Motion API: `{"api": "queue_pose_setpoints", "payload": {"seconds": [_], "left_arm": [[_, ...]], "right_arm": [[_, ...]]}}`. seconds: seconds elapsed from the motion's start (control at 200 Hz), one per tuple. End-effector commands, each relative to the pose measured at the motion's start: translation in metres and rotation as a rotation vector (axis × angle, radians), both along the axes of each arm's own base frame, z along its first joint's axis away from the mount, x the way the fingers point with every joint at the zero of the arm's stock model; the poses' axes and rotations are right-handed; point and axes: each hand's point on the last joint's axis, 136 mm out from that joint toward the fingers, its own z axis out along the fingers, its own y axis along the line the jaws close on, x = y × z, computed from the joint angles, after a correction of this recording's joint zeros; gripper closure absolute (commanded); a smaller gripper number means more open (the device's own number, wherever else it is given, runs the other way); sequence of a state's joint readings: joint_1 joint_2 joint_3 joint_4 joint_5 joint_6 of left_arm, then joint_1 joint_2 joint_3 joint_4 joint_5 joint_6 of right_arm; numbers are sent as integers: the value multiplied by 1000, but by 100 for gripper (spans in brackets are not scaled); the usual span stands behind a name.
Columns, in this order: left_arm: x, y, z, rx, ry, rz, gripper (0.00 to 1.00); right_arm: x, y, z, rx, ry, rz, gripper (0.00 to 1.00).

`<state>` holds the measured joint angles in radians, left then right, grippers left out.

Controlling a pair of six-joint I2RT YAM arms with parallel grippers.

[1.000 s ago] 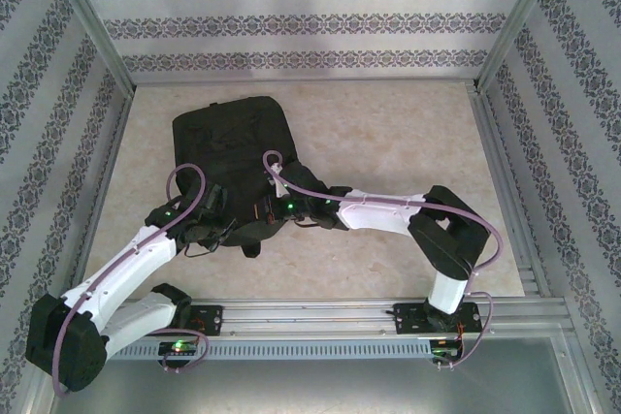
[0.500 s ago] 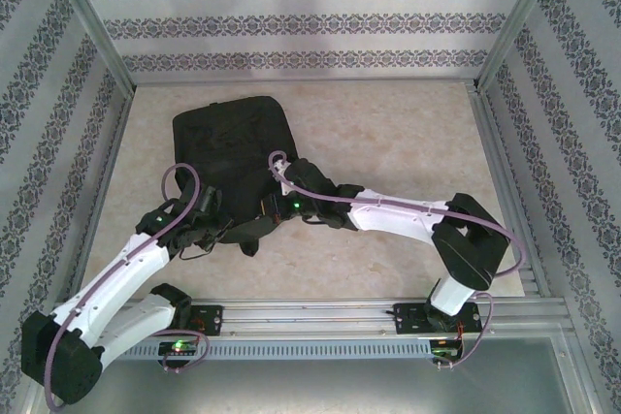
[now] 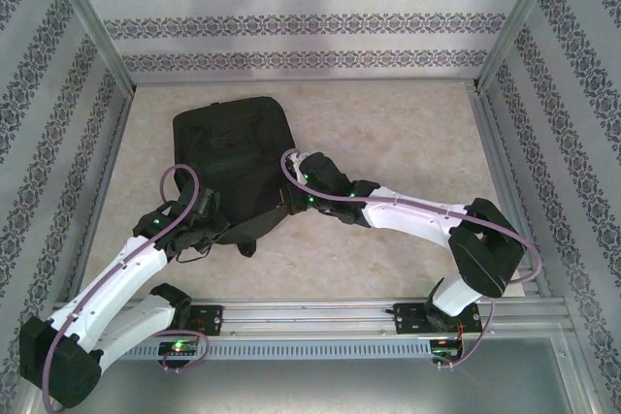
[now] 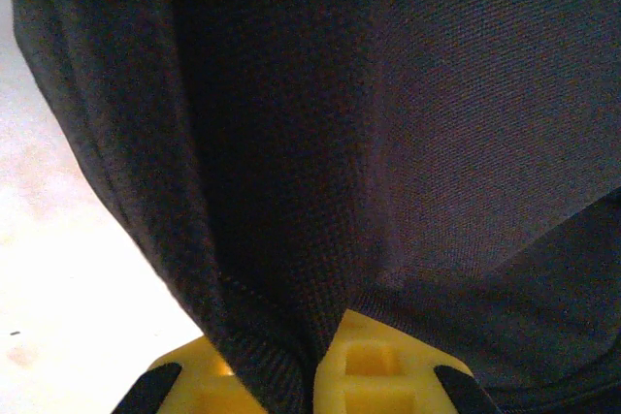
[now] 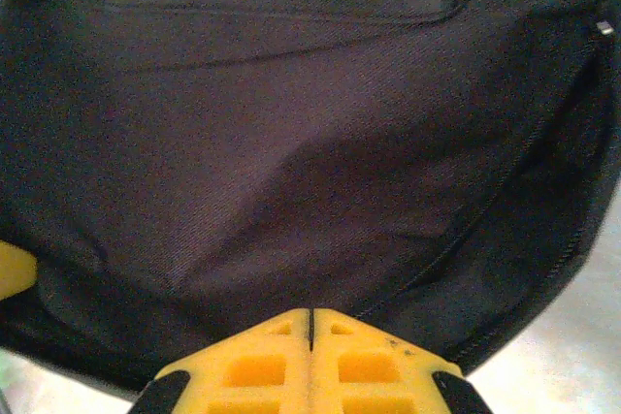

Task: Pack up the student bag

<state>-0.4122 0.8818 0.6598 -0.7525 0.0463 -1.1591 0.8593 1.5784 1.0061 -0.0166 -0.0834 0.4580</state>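
Table (image 3: 408, 152): pale, mottled surface, closed in on three sides by patterned wall panels (image 3: 310, 21).

Student bag (image 3: 228, 143): large black fabric backpack lying flat on the left half of the table, towards the far wall. Its near end lies under both wrists. A dark strap (image 3: 247, 238) trails from that end onto the table.

Left arm (image 3: 116, 278): reaches from its base up to the bag's near left corner.

Right arm (image 3: 417, 220): reaches across from the right, with its wrist over the bag's near right edge.

Left gripper (image 3: 212, 212): at the bag's near left corner. In the left wrist view its yellow fingers (image 4: 378, 370) are pinched on a fold of the bag's black cloth, which rises taut from between them. Bare table shows to the left of the fold.

Right gripper (image 3: 291, 199): at the bag's near right edge. In the right wrist view its yellow fingers (image 5: 252, 366) are pressed together, with only a thin seam between them. The tips lie against the bag's fabric, below a curved pocket seam (image 5: 291, 9). Whether any cloth is caught between them cannot be told.
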Motion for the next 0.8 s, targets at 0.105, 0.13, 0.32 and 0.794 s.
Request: {"api": "queue_pose_setpoints", "payload": {"seconds": [0.105, 0.13, 0.32, 0.794], "left_arm": [[2, 28, -1, 212, 25, -117, 100], [4, 31, -1, 232, 36, -118, 100], [20, 56, 12, 270, 33, -58, 97], [50, 79, 23, -26, 8, 171, 39]], "right_arm": [[7, -15, 20, 7, -89, -17, 100], [4, -13, 19, 11, -82, -3, 100], [-12, 19, 9, 35, -29, 81, 100], [8, 132, 5, 266, 227, 32, 100]]}}
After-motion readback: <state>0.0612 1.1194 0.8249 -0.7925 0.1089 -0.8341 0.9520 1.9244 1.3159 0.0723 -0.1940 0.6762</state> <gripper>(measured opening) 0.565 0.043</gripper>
